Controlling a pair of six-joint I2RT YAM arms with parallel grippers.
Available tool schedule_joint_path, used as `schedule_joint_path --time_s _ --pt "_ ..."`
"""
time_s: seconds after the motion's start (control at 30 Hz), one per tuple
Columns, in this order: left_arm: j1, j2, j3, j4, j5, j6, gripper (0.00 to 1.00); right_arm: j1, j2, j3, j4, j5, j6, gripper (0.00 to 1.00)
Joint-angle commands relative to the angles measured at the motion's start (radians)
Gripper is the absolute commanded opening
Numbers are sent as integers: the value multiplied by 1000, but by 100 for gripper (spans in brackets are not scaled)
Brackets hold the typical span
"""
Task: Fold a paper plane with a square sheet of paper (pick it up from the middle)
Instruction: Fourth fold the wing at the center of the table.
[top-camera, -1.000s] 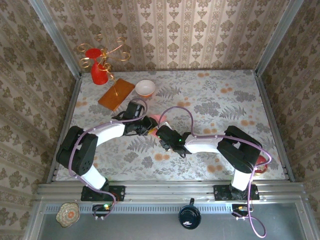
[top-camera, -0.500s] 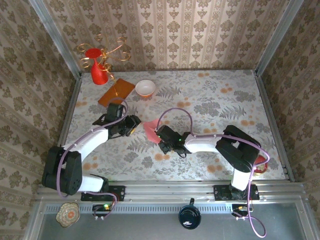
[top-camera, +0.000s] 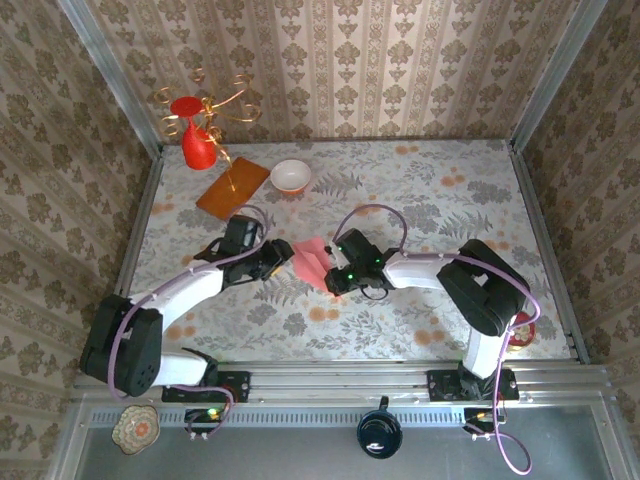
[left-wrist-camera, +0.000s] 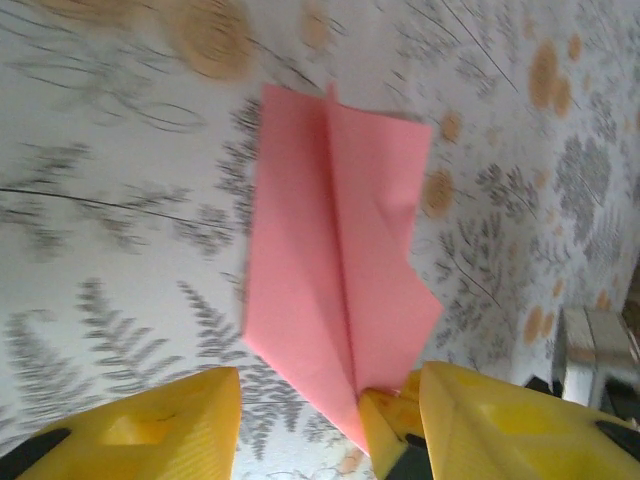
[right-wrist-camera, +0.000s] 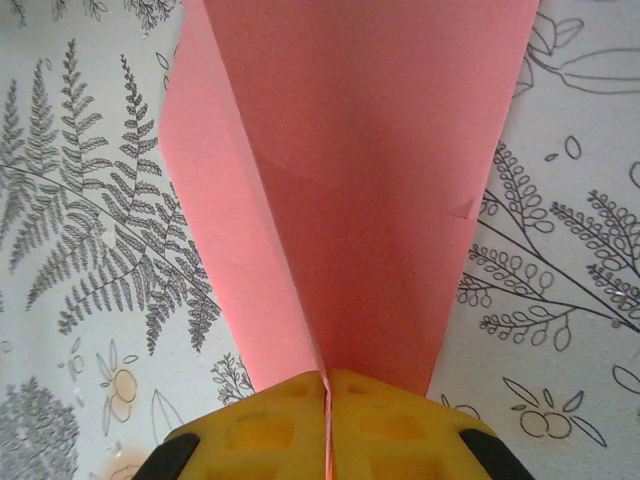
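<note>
Since the earlier frame the left gripper (top-camera: 281, 262) has advanced and now sits just beside the paper plane (top-camera: 312, 258), jaws wide, with the plane lying ahead of it. The right gripper (right-wrist-camera: 328, 385) is clamped on the centre ridge at the narrow end. Hold that pinch steady. Bring the left jaws squarely onto one wing and press along the crease. Plane: salmon-pink, flat, one sharp centre line.

The table (top-camera: 450, 210) is lit brightly and evenly from above; only faint, soft shadows are cast beside the arms. In the left wrist view the print is smeared by blur and the yellow fingers (left-wrist-camera: 130, 425) are out of focus. In the right wrist view the paper plane (right-wrist-camera: 350, 180) is rendered sharply.
</note>
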Motion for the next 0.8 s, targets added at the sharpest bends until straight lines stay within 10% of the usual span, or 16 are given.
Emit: schedule_joint_path --time_s 0.0,0.77 --pt "-52 59 -1 90 30 18 51 -23 12 -19 29 -153 63 11" --pt "-136 270 78 160 73 96 52 -125 78 -86 210 -350 209 12"
